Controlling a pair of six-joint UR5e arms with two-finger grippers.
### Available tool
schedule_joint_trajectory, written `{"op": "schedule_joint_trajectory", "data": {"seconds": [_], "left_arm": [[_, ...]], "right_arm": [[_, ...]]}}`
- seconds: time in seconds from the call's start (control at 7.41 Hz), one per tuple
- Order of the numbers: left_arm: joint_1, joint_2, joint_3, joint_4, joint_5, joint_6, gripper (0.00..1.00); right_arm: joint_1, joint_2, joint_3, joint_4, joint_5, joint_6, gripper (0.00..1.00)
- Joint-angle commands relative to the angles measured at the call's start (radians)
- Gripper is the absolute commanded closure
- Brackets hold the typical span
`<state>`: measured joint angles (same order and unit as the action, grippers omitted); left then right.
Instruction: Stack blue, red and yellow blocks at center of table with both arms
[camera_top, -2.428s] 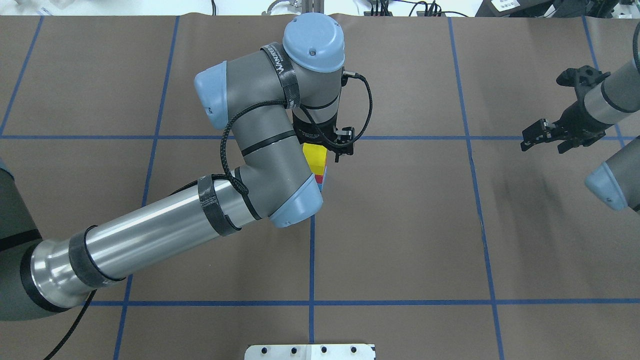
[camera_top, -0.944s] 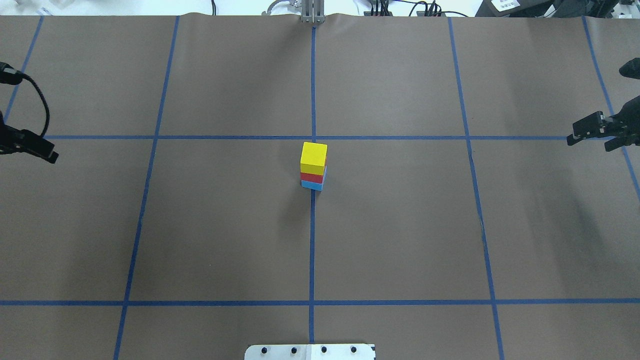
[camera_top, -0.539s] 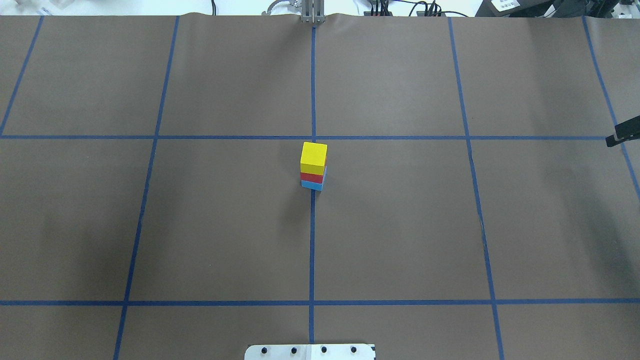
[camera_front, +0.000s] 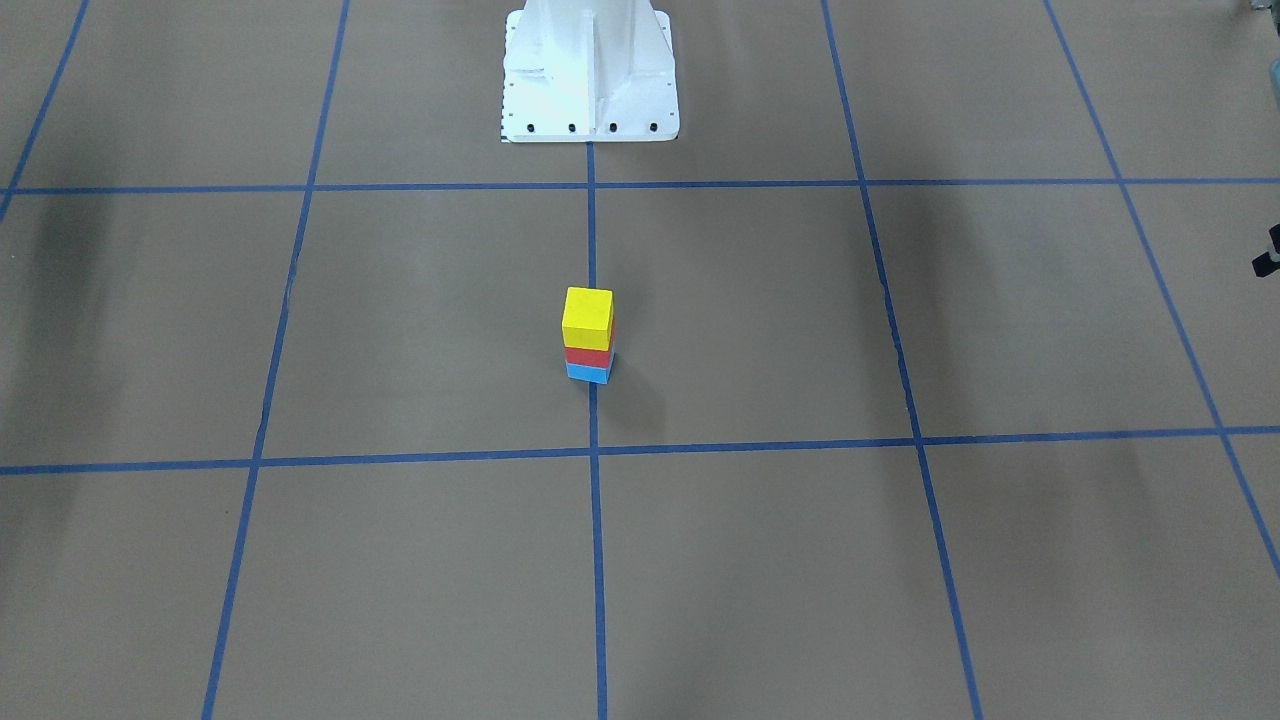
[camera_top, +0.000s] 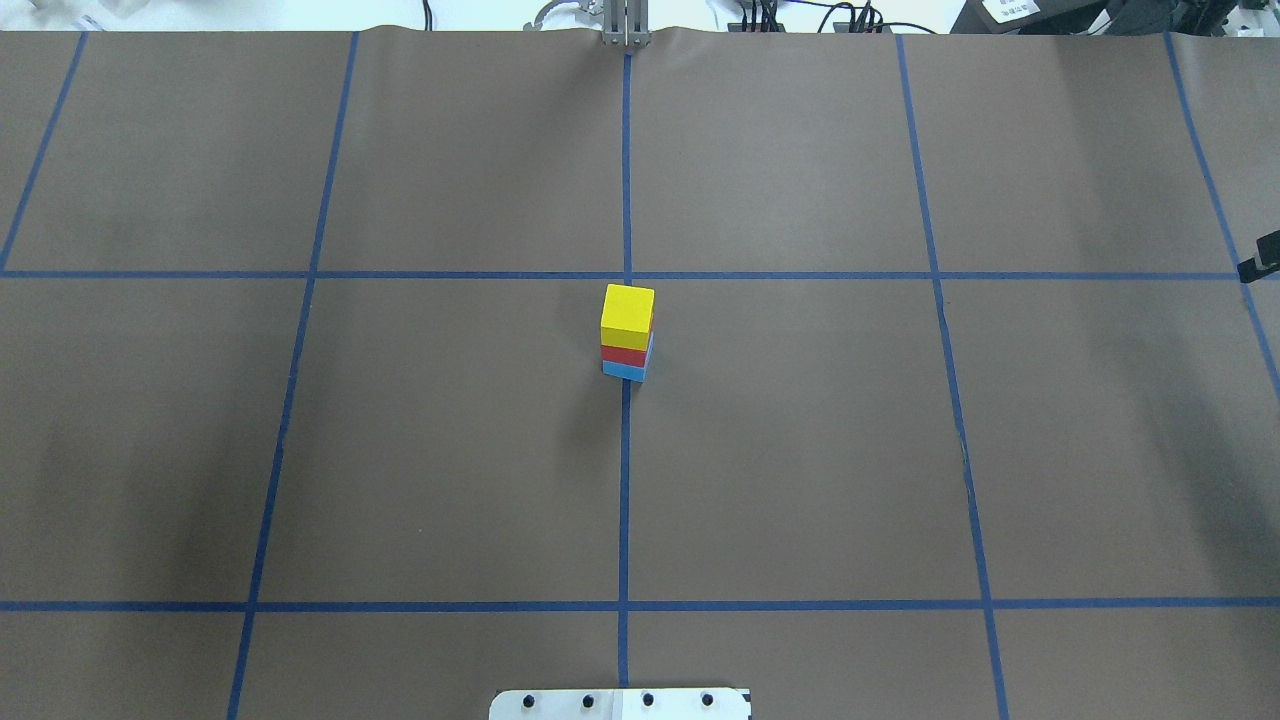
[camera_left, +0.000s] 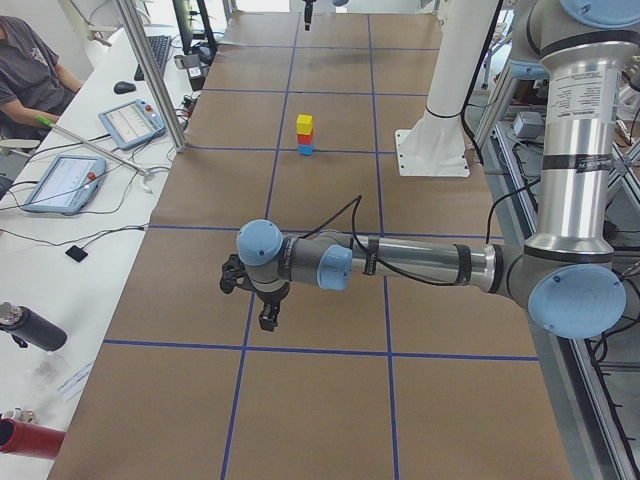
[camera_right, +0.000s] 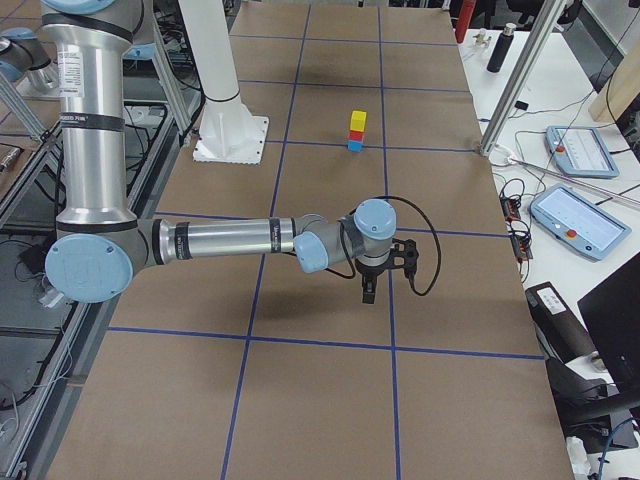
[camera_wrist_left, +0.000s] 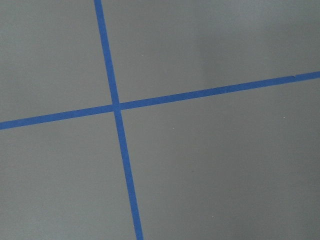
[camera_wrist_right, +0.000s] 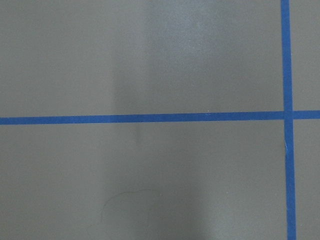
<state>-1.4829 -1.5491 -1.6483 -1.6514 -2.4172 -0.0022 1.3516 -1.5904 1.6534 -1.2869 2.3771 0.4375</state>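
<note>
The yellow block (camera_top: 628, 308) sits on the red block (camera_top: 624, 354), which sits on the blue block (camera_top: 622, 370), at the table's center on the middle blue line. The stack stands upright and alone; it also shows in the front view (camera_front: 587, 314). My left gripper (camera_left: 258, 300) hangs over the table's left end, far from the stack; I cannot tell if it is open. My right gripper (camera_right: 370, 288) hangs over the right end; only a black sliver (camera_top: 1262, 268) shows overhead, so I cannot tell its state. Both wrist views show only brown paper and blue tape.
The white robot pedestal (camera_front: 588, 70) stands at the near table edge. An operator (camera_left: 30, 70) and tablets (camera_left: 130, 122) are at the side bench. Metal frame posts (camera_right: 520, 75) stand along the far edge.
My left arm has drawn back from over the stack and left the overhead view to the left. My right gripper has drawn back to the right edge. The stack has not moved.
</note>
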Motion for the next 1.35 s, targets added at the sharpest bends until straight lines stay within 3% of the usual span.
{"op": "schedule_joint_trajectory", "data": {"seconds": [0.0, 0.4, 0.67, 1.21], "left_arm": [[-0.025, 0.080, -0.058, 0.005, 0.009, 0.007, 0.00], [-0.025, 0.153, -0.111, 0.005, 0.052, -0.001, 0.00], [-0.022, 0.155, -0.136, 0.009, 0.049, -0.005, 0.00], [-0.020, 0.115, -0.091, -0.002, 0.046, -0.043, 0.00]], "right_arm": [[0.009, 0.003, 0.017, -0.015, -0.013, -0.095, 0.00], [0.035, -0.060, 0.037, -0.034, 0.004, -0.138, 0.00], [0.038, -0.089, 0.075, -0.031, -0.070, -0.141, 0.00], [0.040, -0.103, 0.060, -0.046, -0.088, -0.146, 0.00]]}}
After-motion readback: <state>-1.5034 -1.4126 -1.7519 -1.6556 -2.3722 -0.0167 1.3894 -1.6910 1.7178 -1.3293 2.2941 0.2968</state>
